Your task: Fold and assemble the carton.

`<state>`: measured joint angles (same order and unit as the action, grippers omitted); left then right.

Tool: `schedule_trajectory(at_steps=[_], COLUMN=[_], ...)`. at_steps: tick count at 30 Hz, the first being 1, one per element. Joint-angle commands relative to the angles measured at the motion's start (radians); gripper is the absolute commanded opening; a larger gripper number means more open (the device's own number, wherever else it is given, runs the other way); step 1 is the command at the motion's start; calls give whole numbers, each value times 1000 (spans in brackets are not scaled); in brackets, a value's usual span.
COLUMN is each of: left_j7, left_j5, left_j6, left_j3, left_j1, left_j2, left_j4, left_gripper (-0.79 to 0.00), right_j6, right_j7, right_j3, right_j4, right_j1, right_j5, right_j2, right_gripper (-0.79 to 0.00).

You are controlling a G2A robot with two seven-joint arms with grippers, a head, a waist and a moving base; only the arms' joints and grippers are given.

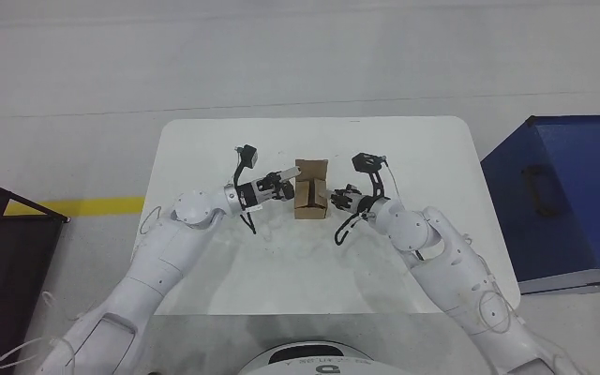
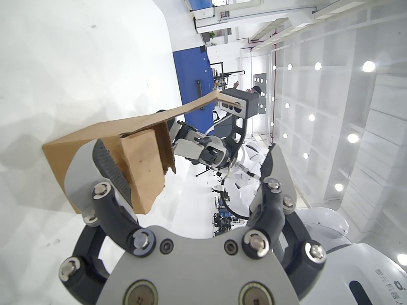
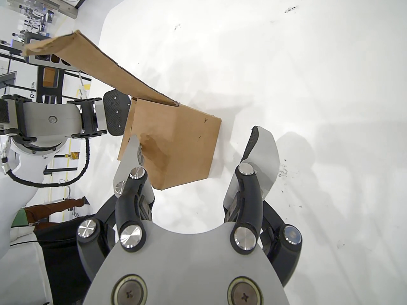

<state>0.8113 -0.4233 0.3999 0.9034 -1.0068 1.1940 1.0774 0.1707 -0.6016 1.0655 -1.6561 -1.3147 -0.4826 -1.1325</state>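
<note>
Bearing the carton (image 1: 311, 187), a white table (image 1: 412, 150) stands beside a blue bin (image 1: 555, 155).

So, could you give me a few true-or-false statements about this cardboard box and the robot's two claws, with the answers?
1. The carton stands on the white table between the two grippers. True.
2. The carton is fully closed. False: a long flap sticks up, open.
3. The left gripper is clamped shut. False: its jaws are spread, with one finger against the carton.
4. The right gripper is open. True.
5. The blue bin sits on the table. False: it stands off to the side of the table.
</note>
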Motion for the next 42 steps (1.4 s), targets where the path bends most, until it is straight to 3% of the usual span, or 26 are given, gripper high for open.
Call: schedule_trajectory(at_steps=[1,5,6,12,15,20,21,22,23,31,38,42], left_j7=[2,9,9,0,-17,-31,-30,-27,-24,-2,23,58], left_j5=[-11,-26,-30,-11,1,11,13,15,16,8,8,-39], left_j6=[16,40,46,64,68,84,85,84,80,52,26,41], left_j3=[-7,-7,-4,18,38,93,104,113,120,127,62,40], left_j1=[7,16,16,14,7,-7,-10,-13,-15,3,84,115], left_j2=[7,14,15,12,8,-8,-11,-14,-16,-12,20,38], left_j4=[-20,-52,-57,-81,-98,-103,-100,-96,-90,-68,-111,-129], left_gripper=[0,0,0,0,0,0,0,0,0,0,0,0], right_j6=[9,21,23,68,88,97,92,91,88,-87,-230,-234], right_j7=[-8,-28,-32,-57,-66,-60,-67,-71,-74,-67,-137,-164], right_j3=[-8,-27,-31,-67,-85,-103,-107,-109,-110,-68,-54,-72], right_j4=[-1,-10,-12,-12,-13,-52,-59,-66,-76,-124,-136,-103], right_j1=[2,10,14,42,57,62,61,60,57,16,-23,-18], right_j5=[-16,-37,-42,-87,-107,-194,-229,-259,-275,-258,-288,-355], right_j2=[-1,-4,-5,-14,-19,-20,-18,-16,-15,-3,13,14], right_gripper=[-182,-249,-409,-631,-785,-785,-668,-311,-6,0,0,0])
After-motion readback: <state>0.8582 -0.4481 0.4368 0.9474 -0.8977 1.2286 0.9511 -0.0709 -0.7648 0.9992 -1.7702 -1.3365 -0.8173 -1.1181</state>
